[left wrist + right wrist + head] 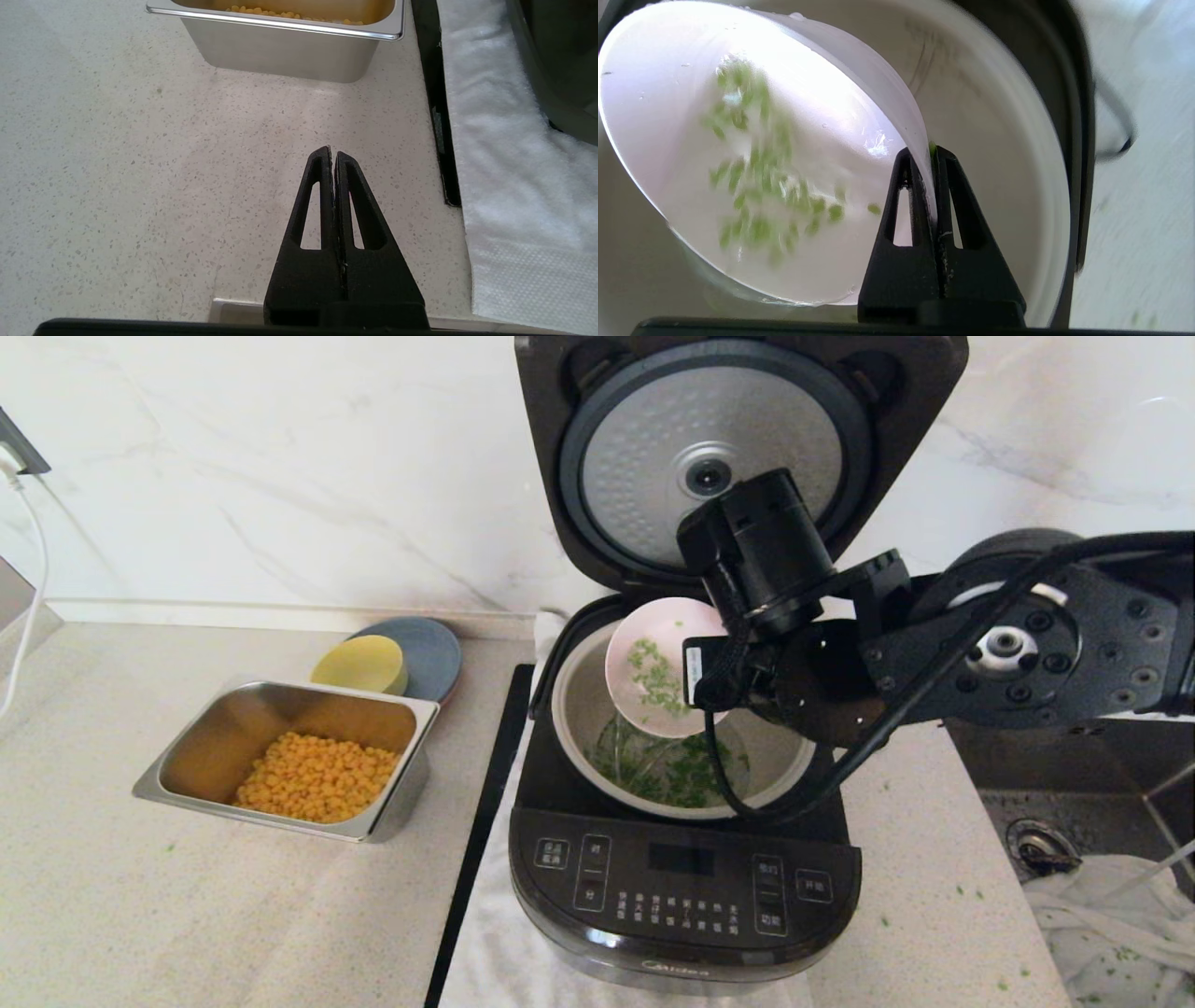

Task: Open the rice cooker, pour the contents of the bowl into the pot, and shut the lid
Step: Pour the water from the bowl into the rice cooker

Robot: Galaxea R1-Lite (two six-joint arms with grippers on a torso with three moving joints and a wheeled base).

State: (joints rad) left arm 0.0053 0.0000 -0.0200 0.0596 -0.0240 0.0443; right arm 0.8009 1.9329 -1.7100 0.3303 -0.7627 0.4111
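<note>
The black rice cooker point(681, 887) stands with its lid point(738, 448) swung up, the dimpled silver inner plate facing me. Over the grey-beige pot point(583, 709) my right gripper point(931, 151) is shut on the rim of the pale pink bowl point(653, 658), which is tipped steeply toward the pot. Green bits point(756, 186) cling to the bowl's inside, and many more green bits point(677, 779) lie in the pot's bottom. In the left wrist view my left gripper point(332, 154) hangs shut and empty over the counter, near the steel tray.
A steel tray point(187, 747) of yellow corn sits left of the cooker, with a yellow bowl point(359, 665) on a blue-grey plate point(431, 653) behind it. A white cloth point(509, 186) lies under the cooker, a black strip point(481, 831) along its left. A sink point(1083, 840) is at right.
</note>
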